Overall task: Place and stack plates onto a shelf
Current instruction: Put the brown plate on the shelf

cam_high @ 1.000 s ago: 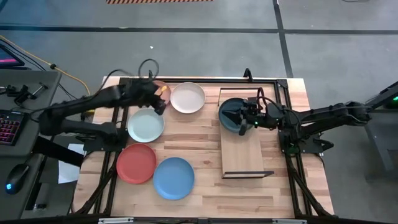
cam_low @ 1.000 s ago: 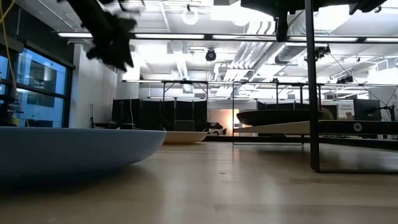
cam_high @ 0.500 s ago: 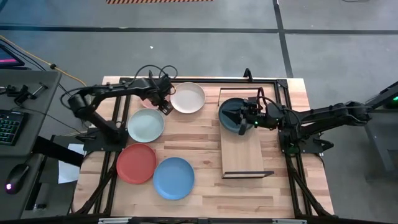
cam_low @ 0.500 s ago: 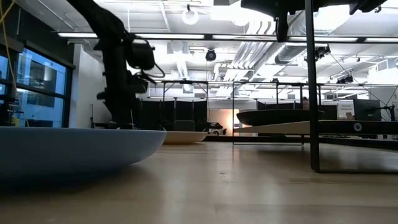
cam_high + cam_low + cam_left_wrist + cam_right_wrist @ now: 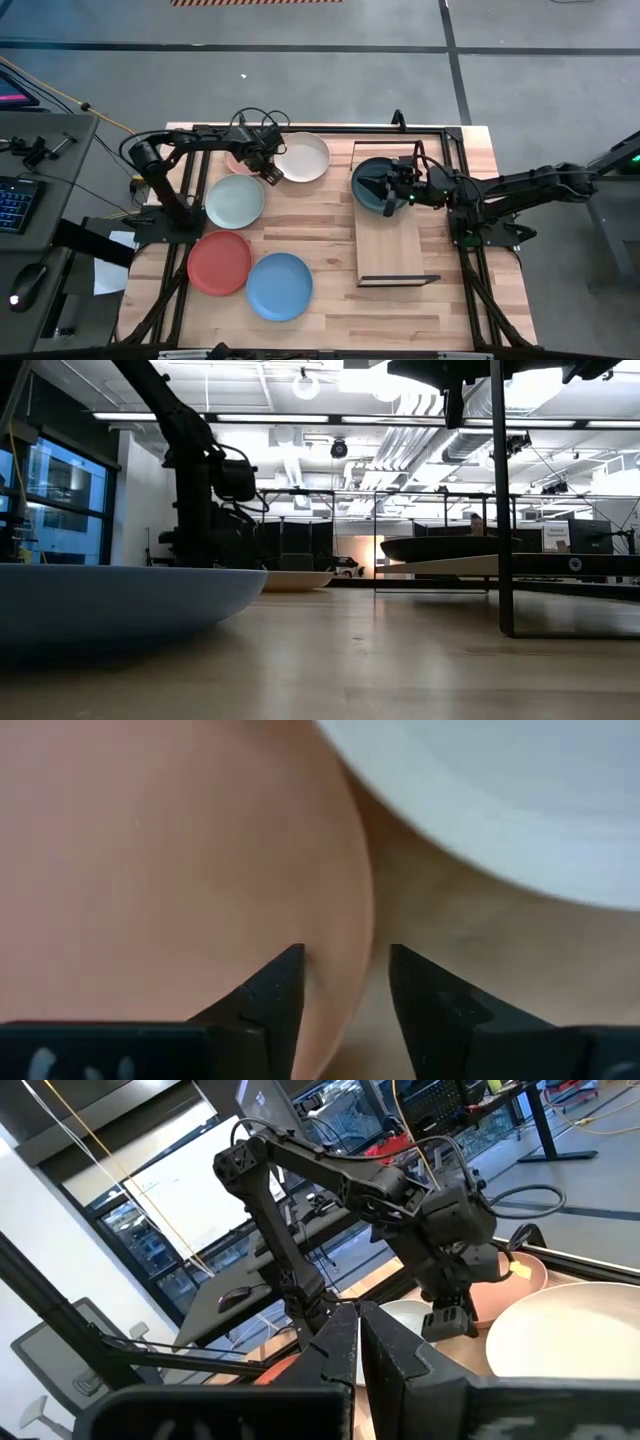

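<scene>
My left gripper (image 5: pixel 265 165) (image 5: pixel 345 965) is open and down at the salmon pink plate (image 5: pixel 235 160) (image 5: pixel 180 850), one finger over the inside of its rim and one outside, on the side toward the white plate (image 5: pixel 302 157) (image 5: pixel 500 800). My right gripper (image 5: pixel 395 190) (image 5: pixel 360 1335) is shut over the dark teal plate (image 5: pixel 372 183) (image 5: pixel 450 547), which lies flat on the far end of the shelf (image 5: pixel 398 240) (image 5: pixel 470 565). The pale mint (image 5: pixel 234 201), coral red (image 5: pixel 220 262) and bright blue (image 5: pixel 279 286) plates lie flat on the table. My left gripper comes from above, pointing down, and straddles the salmon plate's rim (image 5: pixel 362 910); I cannot tell whether the fingertips touch it. My right gripper reaches level from the table's right over the teal plate; I cannot tell whether it touches it.
The black metal frame (image 5: pixel 300 127) runs along the table's far edge and sides, and the shelf's frame leg (image 5: pixel 505 500) stands in the low view. The blue plate (image 5: pixel 110 605) fills the near left of the low view. Bare shelf board lies nearer than the teal plate.
My left gripper has come down from high above the table onto the salmon plate's rim beside the white plate, its arm swinging in toward the far edge. The plates have stayed where they were.
</scene>
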Available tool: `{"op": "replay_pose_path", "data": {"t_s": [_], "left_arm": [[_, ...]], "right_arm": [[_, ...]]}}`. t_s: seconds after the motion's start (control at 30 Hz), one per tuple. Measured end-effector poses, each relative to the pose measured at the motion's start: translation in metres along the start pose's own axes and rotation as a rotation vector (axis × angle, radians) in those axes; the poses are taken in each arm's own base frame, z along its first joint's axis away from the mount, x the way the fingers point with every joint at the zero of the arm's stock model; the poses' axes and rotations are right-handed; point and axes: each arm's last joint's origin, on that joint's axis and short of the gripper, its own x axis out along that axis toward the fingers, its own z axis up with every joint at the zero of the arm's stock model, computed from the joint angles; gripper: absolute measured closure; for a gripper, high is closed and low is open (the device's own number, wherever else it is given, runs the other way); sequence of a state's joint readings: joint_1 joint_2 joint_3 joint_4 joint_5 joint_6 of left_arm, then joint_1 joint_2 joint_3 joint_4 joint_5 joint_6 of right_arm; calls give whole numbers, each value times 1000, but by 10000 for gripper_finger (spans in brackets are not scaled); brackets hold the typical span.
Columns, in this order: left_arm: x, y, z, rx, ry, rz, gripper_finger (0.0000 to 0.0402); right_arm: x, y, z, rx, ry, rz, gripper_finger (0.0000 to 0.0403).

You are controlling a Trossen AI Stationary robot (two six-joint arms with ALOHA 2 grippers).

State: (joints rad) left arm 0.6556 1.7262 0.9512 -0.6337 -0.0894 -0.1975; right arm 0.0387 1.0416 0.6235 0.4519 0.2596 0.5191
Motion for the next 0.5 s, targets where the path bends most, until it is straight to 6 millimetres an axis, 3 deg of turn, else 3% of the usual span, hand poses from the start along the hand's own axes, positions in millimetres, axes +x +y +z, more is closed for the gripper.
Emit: {"op": "replay_pose_path", "data": {"t_s": [0.23, 0.37, 0.5], "left_arm": [[-2, 2, 0, 37, -8, 29, 384], [-18, 11, -1, 35, -38, 50, 390], [-50, 27, 2, 33, -84, 72, 397]], "right_arm": [[0, 0, 0, 0, 0, 0, 402], [0, 0, 0, 0, 0, 0, 402], [0, 0, 0, 0, 0, 1, 402]]}}
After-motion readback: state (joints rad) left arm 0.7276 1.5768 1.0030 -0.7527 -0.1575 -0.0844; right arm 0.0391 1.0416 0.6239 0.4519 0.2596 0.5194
